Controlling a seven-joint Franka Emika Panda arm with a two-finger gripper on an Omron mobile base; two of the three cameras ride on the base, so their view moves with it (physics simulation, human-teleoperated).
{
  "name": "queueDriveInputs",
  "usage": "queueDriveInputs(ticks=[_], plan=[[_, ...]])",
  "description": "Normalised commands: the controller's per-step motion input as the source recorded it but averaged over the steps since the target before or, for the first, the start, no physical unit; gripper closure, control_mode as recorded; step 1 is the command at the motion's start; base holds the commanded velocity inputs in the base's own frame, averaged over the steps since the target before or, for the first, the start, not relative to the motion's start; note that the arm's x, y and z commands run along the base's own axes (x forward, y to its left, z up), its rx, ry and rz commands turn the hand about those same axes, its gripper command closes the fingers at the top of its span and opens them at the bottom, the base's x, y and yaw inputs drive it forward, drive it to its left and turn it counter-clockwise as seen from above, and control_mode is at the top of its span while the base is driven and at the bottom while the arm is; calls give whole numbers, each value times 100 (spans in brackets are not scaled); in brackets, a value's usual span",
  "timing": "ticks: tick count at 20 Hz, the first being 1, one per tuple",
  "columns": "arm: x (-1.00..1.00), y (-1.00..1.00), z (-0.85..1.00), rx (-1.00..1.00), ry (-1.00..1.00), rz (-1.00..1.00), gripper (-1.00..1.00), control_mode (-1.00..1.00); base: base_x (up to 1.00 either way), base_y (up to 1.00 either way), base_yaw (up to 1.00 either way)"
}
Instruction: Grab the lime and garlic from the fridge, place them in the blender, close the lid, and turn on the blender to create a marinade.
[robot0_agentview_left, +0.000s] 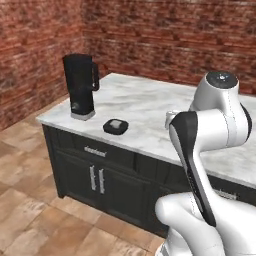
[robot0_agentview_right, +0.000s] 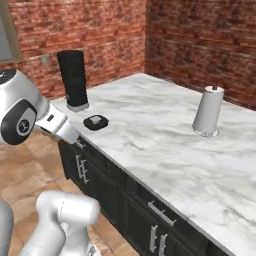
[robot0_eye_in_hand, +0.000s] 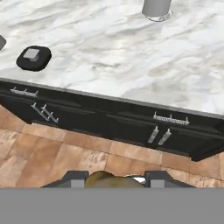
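The blender (robot0_agentview_left: 80, 86) stands lidless on the tabletop (robot0_agentview_right: 165, 135); its contents cannot be seen. The lid (robot0_agentview_left: 115, 126) lies just beside the blender. The fingers (robot0_eye_in_hand: 76, 179) are clamped on the lime (robot0_eye_in_hand: 103, 179).

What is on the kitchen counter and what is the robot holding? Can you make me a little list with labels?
counter: white marble top over dark cabinets
blender: black, upright near the counter's corner, no lid on it
lid: black with a grey square cap, lying flat on the counter beside the blender
paper roll: pale grey, upright on a stand, farther along the counter
gripper: back from the counter, above the tiled floor
held thing: rounded, yellow-green, between the fingers, probably the lime
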Motion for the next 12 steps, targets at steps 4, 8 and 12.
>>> queueDriveInputs(ticks=[4, 8, 12], plan=[[0, 0, 0, 0, 0, 0, 100, 100, 68, 92, -45], [0, 0, 0, 0, 0, 0, 100, 100, 54, 74, -43], [0, 0, 0, 0, 0, 0, 100, 100, 58, 57, -40]])
